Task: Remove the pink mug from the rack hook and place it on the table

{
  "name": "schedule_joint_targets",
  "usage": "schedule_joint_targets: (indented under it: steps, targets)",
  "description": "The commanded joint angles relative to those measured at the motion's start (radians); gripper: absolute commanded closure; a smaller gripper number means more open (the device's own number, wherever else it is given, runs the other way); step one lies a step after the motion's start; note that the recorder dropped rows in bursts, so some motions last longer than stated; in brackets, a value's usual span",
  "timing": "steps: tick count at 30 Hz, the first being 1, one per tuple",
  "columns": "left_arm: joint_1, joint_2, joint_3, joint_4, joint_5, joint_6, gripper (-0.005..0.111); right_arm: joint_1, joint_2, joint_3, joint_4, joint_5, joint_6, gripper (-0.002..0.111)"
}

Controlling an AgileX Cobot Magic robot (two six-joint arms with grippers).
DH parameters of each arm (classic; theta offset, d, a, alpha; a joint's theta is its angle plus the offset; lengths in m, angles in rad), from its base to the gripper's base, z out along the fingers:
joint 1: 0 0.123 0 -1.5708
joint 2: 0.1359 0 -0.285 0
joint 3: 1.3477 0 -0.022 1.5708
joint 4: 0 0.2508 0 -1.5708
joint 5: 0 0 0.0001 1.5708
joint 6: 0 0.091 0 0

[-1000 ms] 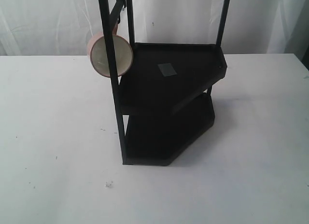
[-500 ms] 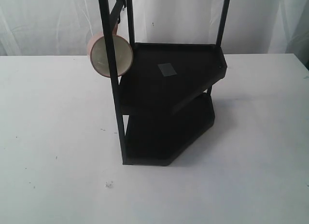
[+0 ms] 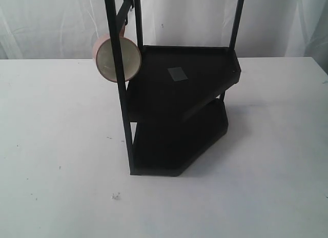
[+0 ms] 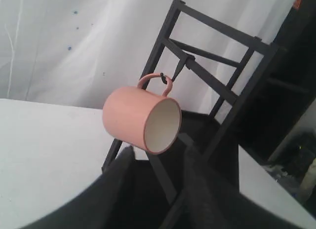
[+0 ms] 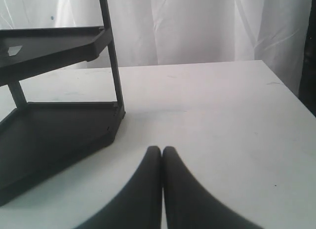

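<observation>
Pink mug (image 4: 132, 118) dangles off the hook (image 4: 163, 76), rigid, glossy, chippable: left hand (image 4: 159, 157), spread open, should pinch its rim; right hand (image 5: 161, 151) closed.

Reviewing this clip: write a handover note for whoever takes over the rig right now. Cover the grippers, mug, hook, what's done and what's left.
Left gripper: open, empty, pointed at the pink mug, not touching it.
Right gripper: shut, empty, over the table beside the black rack.
Pink mug: hangs by its handle on the rack hook, mouth sideways, clear of the table.
Done: nothing yet, no grasp.
Left: grasp the mug, lift its handle off the hook, set it on the table.
</observation>
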Motion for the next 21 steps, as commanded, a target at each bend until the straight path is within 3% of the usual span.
schedule_joint_targets:
  steps: [1, 11, 16, 21]
  targets:
    - [-0.002, 0.08, -0.02, 0.019, -0.024, 0.129, 0.049, 0.0, -0.005, 0.006, -0.005, -0.015, 0.0, 0.108]
    - [-0.002, 0.127, -0.02, 0.03, 0.081, 0.394, 0.049, 0.0, -0.005, 0.006, -0.005, -0.015, 0.0, 0.108]
    - [-0.002, 0.127, -0.02, 0.03, 0.226, 0.46, 0.049, 0.0, -0.005, 0.006, -0.005, -0.015, 0.0, 0.108]
    - [-0.002, 0.127, -0.02, 0.031, 0.207, 0.46, 0.049, 0.0, -0.005, 0.006, -0.005, -0.015, 0.0, 0.108]
